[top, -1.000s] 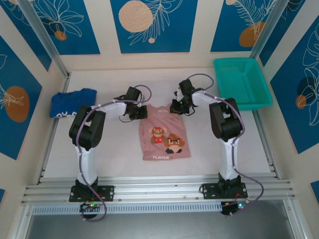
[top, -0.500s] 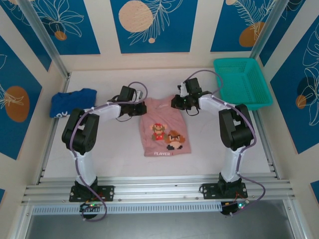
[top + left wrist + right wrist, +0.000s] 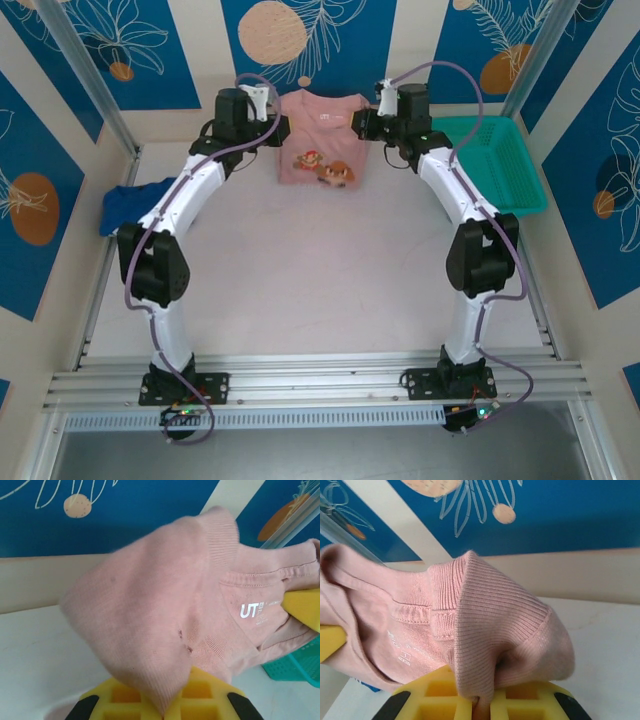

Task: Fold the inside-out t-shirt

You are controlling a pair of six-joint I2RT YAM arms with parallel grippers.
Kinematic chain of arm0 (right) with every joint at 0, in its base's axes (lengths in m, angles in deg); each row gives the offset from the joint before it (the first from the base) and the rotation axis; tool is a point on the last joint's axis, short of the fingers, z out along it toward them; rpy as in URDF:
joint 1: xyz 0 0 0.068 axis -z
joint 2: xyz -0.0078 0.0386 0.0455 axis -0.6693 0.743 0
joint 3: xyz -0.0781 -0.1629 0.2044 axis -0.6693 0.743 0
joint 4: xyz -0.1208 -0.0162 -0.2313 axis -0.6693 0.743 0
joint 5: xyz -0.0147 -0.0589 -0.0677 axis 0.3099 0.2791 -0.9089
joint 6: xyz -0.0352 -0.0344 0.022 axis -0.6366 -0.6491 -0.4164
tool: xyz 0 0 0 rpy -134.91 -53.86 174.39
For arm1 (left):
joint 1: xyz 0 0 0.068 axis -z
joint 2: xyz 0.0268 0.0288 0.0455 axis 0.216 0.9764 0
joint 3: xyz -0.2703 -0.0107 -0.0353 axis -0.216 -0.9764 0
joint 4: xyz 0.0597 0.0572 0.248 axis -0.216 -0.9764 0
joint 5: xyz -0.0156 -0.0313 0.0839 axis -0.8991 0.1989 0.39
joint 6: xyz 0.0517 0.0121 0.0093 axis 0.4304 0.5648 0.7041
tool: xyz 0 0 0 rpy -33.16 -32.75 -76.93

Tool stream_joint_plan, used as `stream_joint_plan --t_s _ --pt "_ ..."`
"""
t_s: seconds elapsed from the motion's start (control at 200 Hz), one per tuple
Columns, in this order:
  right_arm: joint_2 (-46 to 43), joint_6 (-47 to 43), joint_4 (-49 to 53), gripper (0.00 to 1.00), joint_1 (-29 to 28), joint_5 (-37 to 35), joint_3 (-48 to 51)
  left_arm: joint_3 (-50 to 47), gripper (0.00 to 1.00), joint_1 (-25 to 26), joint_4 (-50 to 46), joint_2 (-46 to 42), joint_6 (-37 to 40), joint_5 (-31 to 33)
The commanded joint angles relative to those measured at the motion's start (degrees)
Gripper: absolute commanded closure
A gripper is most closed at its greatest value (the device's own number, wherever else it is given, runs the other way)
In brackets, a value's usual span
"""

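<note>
The t-shirt (image 3: 318, 140), dusty pink with a colourful print, hangs spread between my two grippers near the back wall, its lower edge close to the table. My left gripper (image 3: 278, 128) is shut on the shirt's left shoulder. My right gripper (image 3: 362, 122) is shut on the right shoulder. In the left wrist view, pink fabric (image 3: 165, 605) is pinched between the yellow fingers of that gripper (image 3: 167, 707), with the neck label showing. In the right wrist view, ribbed cloth (image 3: 485, 625) bunches out of the closed right gripper (image 3: 481, 702).
A teal basket (image 3: 487, 165) stands at the back right, close to the right arm. A royal-blue garment (image 3: 125, 205) lies at the left edge of the table. Slanted metal posts (image 3: 85, 80) frame the back corners. The white table (image 3: 320, 270) spreads in front of the shirt.
Both arms have stretched away from the table's middle to the back and risen, lifting the shirt off the table so that it hangs upright. Both grips have stayed closed.
</note>
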Motion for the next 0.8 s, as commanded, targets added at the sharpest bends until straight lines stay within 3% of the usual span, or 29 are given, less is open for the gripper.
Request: stream_joint_plan --t_s 0.0,0.18,0.345,0.51,0.795 --pt "-3.77 -2.97 -0.32 1.00 -0.84 2.91 6.40 -7.71 1.00 -0.12 -0.67 -2.36 1.28 -2.11" --pt "-15.64 0.04 -3.79 1.00 -3.49 1.80 30.80 -30.11 1.00 2.34 9.20 -10.29 -4.09 -5.46" --pt "-25.45 4.83 -3.41 1.00 -5.95 -1.46 49.82 -49.12 1.00 8.07 19.51 -17.53 -10.11 -6.98" --pt "-23.29 5.05 -1.02 1.00 -5.62 -4.45 51.80 -50.61 1.00 9.47 18.66 -15.16 -7.73 -5.56" --pt "-22.05 1.30 3.71 0.99 -3.59 -6.43 47.52 -43.19 1.00 9.52 15.44 -11.51 -2.11 -5.23"
